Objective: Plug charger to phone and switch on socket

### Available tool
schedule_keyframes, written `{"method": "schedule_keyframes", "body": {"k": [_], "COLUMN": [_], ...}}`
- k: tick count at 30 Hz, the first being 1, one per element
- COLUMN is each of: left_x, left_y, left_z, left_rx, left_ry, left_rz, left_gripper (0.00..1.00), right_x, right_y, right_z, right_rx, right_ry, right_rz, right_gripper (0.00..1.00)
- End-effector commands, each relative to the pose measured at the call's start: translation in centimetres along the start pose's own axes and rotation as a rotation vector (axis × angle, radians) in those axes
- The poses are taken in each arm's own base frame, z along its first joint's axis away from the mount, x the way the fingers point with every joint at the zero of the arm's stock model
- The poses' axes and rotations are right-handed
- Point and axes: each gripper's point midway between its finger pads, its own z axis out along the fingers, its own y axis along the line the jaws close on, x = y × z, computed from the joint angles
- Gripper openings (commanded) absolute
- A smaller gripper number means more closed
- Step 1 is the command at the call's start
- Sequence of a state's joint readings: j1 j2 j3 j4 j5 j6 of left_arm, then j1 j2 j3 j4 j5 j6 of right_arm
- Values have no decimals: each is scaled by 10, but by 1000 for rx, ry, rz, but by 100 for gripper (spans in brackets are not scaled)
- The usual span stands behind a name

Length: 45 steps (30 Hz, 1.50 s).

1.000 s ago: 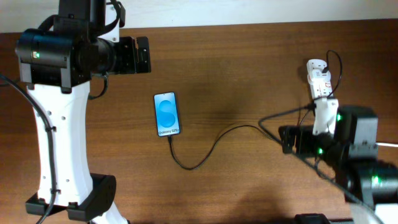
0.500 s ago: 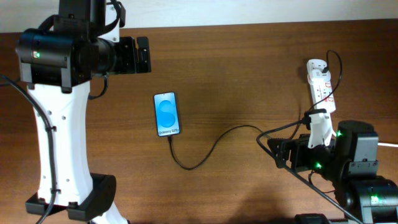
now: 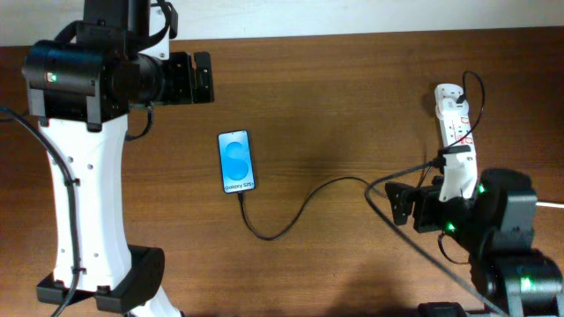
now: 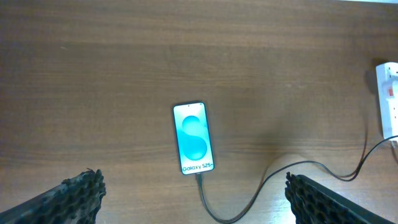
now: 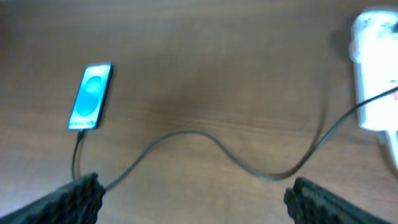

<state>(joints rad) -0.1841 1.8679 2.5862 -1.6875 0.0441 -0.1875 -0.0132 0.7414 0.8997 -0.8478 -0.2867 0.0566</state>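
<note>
The phone [image 3: 237, 162] lies flat on the brown table, its blue screen lit; it shows in the left wrist view [image 4: 193, 138] and the right wrist view [image 5: 91, 96]. The charger cable [image 3: 304, 203] runs from the phone's near end in a curve to the socket [image 3: 453, 116] at the far right; its plug tip sits at the phone's edge [image 4: 199, 176]. The cable also shows in the right wrist view [image 5: 205, 140], with the socket [image 5: 373, 74]. My left gripper [image 4: 196, 205] is open and empty, high above the phone. My right gripper [image 5: 193, 205] is open and empty, above the cable.
The left arm's white column and base [image 3: 84, 229] stand at the table's left. The right arm's body [image 3: 489, 229] is at the near right, beside the socket's near end. A pale wall edge [image 3: 352, 18] bounds the table's far side.
My right arm has shifted slightly and turned a little beside the socket; it still hides the socket's near end in the overhead view. The left arm, phone and cable have not moved.
</note>
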Motion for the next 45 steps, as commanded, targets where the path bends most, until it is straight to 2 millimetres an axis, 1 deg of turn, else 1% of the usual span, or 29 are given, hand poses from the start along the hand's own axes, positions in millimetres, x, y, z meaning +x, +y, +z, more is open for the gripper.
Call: {"method": "schedule_keyframes", "body": {"k": [1,3,5,9,13,20,22,23,27,32,35,38,40,45], "left_x": [0,0,0,0,0,0,0,0,0,0,0,0,0,0], "left_y": [2,2,2,2,2,2,2,2,2,2,2,2,2,2], "left_z": [-5,-5,-5,-5,-5,-5,-5,-5,-5,-5,-5,-5,-5,-5], "left_rx": [-7,-7,-7,-7,-7,-7,-7,-7,-7,-7,-7,-7,-7,-7], "left_ry": [-12,-12,-12,-12,-12,-12,-12,-12,-12,-12,-12,-12,-12,-12], "left_rz": [-8,-8,-8,-8,-8,-8,-8,-8,-8,-8,-8,-8,-8,-8], "left_gripper": [99,99,99,99,99,99,99,99,99,99,99,99,99,100], "right_x": [-7,-8,-3,8,12,14,12,9,7,15,31,45,59,59], "right_y": [-19,-25,-27,-29,-29,-29,-28,-29,-28,-31,-36,-41,-44,-44], "right_z": [-5,-4,-1,7,7,3,-1,-4,-4,6,22,35,45,45], "right_rx": [116,148,153,139,131,128,126,130,120,130,141,150,155,157], "right_ry": [-185,-304,-399,-532,-616,-693,-738,-788,-863,-844,-759,-680,-609,-610], "right_rz": [-41,-68,-88,-110,-124,-135,-145,-149,-160,-148,-137,-129,-121,-121], "right_gripper": [98,98,98,98,98,98,98,98,98,99,98,98,98,98]}}
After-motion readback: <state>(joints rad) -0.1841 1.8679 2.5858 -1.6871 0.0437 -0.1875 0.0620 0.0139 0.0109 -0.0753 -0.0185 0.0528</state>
